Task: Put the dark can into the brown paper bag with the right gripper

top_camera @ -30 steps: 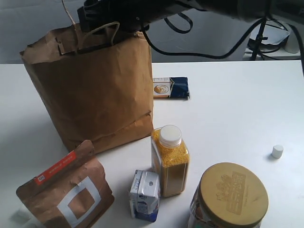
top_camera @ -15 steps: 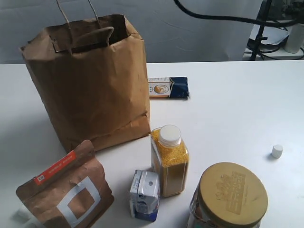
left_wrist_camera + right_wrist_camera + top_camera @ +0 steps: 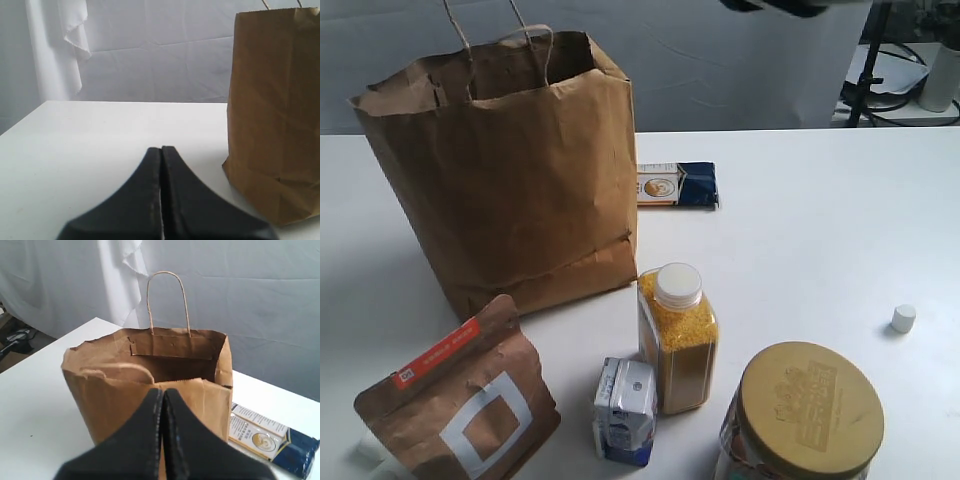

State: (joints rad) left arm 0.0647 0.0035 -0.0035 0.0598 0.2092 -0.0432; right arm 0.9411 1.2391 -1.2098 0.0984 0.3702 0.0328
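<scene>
The brown paper bag stands upright and open-mouthed at the back left of the white table. It also shows as the bag in the right wrist view and as its side wall in the left wrist view. No dark can shows in any view; the bag's inside is dark. My right gripper is shut with nothing between its fingers, held above and beside the bag's mouth. Only a scrap of its arm shows at the exterior view's top edge. My left gripper is shut and empty, low over the table beside the bag.
A blue and white packet lies behind the bag. In front stand a yellow-grain bottle, a small carton, a gold-lidded jar and a brown pouch. A small white cap lies at the right.
The right arm, which was over the bag's mouth, has risen and pulled away to the upper right, almost out of the exterior view. The bag's rim and handles have sprung back.
</scene>
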